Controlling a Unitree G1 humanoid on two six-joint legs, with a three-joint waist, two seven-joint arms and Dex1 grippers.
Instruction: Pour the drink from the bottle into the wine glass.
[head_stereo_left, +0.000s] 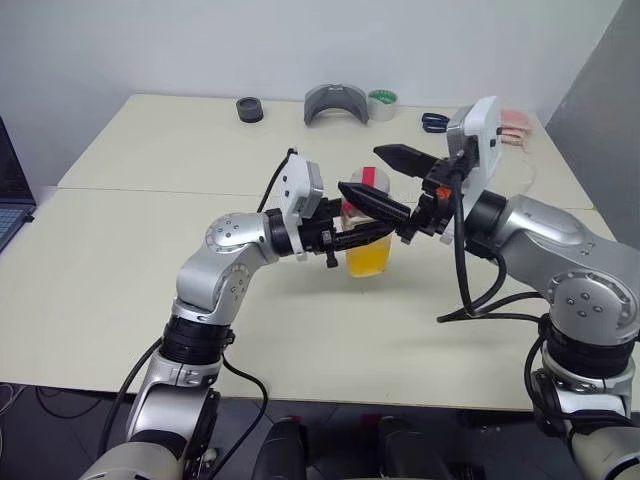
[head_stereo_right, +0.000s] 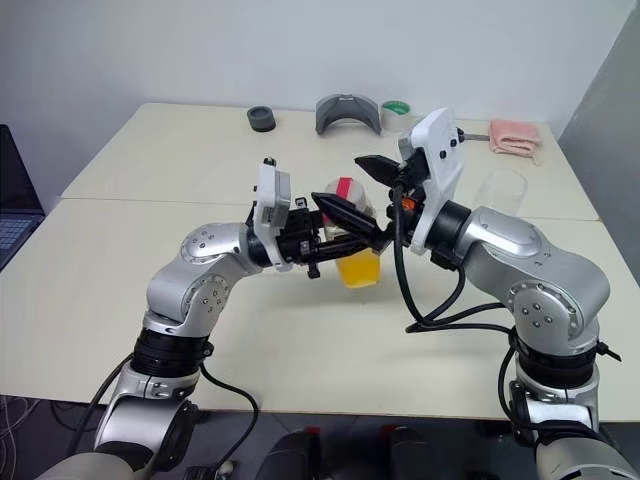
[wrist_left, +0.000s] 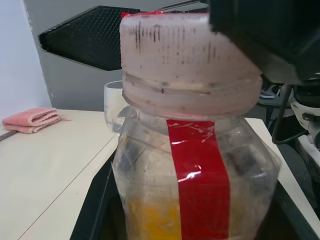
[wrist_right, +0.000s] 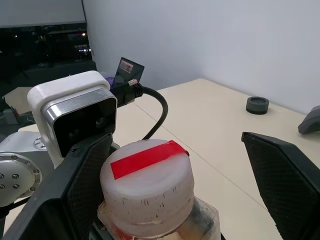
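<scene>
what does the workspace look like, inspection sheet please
surface: cream table
job's things: clear plastic bottle with pale cap and red tape, orange drink inside; clear wine glass standing apart
clutter: black round puck, grey curved holder, green tape roll, blue-handled scissors, pink cloth
grippers: left gripper shut on bottle; right gripper open around cap
cables: black cable looping beside right arm
surroundings: white wall, laptop at left

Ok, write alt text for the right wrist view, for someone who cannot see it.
The right gripper has its jaws wide open on either side of the bottle's cap, which is whitish with a strip of red tape across its top. Just behind the cap sits the left arm's white wrist camera, and a cream table stretches beyond, with a small dark ring on it.
</scene>
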